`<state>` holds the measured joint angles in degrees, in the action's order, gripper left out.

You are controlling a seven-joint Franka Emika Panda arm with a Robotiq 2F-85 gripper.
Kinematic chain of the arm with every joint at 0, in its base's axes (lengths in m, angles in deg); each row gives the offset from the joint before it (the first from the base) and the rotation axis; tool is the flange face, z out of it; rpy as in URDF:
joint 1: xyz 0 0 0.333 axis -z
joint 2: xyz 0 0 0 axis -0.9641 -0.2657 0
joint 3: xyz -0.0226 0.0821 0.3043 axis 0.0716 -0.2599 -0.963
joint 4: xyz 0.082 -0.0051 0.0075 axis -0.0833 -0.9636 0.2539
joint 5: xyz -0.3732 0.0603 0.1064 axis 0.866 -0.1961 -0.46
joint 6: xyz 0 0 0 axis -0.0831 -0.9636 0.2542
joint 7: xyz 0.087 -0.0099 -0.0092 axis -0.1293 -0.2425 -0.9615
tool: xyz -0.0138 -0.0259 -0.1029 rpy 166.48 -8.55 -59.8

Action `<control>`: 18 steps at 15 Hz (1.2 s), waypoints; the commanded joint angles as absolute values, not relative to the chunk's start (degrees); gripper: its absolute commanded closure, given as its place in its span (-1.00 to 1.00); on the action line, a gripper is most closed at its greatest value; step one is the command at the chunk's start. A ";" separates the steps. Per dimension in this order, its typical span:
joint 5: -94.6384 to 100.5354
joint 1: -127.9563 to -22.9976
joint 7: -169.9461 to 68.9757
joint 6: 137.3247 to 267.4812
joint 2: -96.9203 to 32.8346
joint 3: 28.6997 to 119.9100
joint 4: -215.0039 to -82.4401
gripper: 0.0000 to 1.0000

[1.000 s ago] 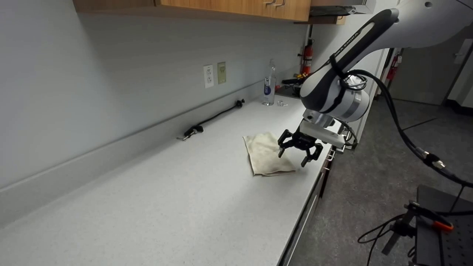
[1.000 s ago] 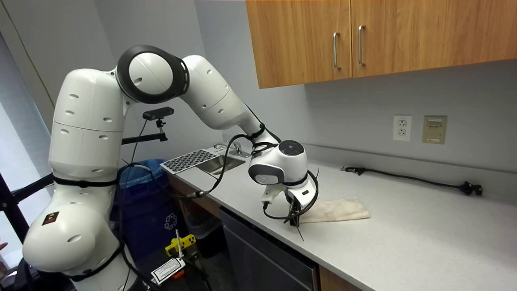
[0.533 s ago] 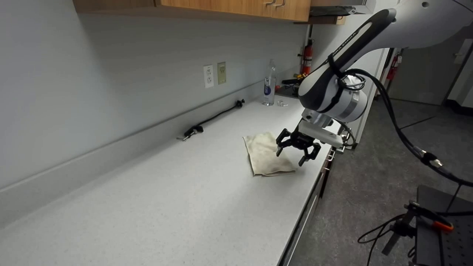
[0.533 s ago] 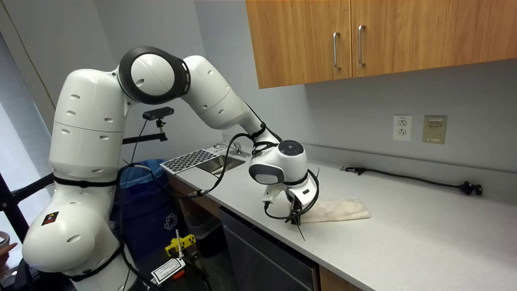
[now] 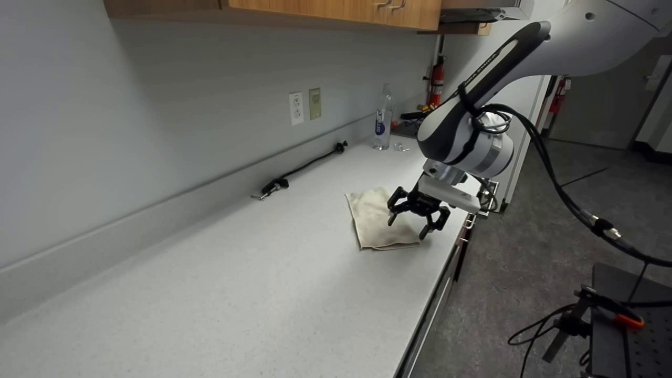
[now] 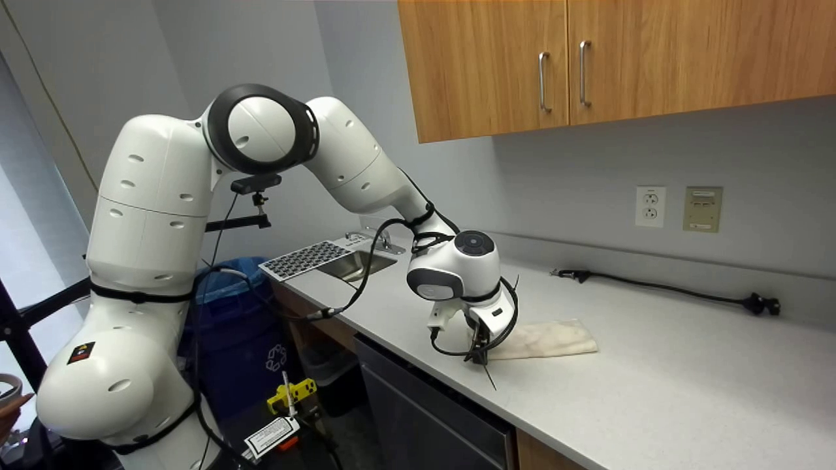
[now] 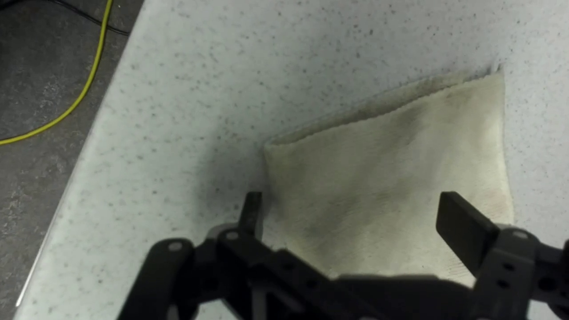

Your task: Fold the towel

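While holding the gripper (image 5: 407,229) spread wide and empty over the 3 o'clock side of the towel (image 5: 373,218) on the counter (image 5: 252,294) in an exterior view, reading one fold as likely done from layered edges (image 7: 378,116) at 12 o'clock in the wrist view, possibly leaving another.

A pale, speckled counter (image 5: 236,283) runs along the wall (image 5: 210,94); on it I see a layered cream towel (image 5: 369,220), a thin black rod (image 5: 310,165) by the wall, an upright clear bottle (image 5: 382,126) with a small clear object (image 5: 400,147) beside it, and a gridded panel (image 6: 304,260) by the sink (image 6: 341,266)
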<state>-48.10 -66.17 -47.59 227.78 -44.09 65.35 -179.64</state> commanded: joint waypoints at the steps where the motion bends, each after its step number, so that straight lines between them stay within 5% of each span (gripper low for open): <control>1: -50.10 -64.99 -49.75 228.44 -45.95 63.69 -177.37 -1.00; 4: -50.10 -65.12 -49.54 228.68 -46.18 63.50 -177.02 -0.97; 8: -49.59 -65.63 -48.85 229.19 -45.63 63.81 -177.76 -0.22; 15: -48.96 -66.33 -48.27 230.69 -43.51 64.36 -180.45 -0.33; 18: -48.43 -66.94 -48.30 231.29 -42.11 64.32 -182.21 0.36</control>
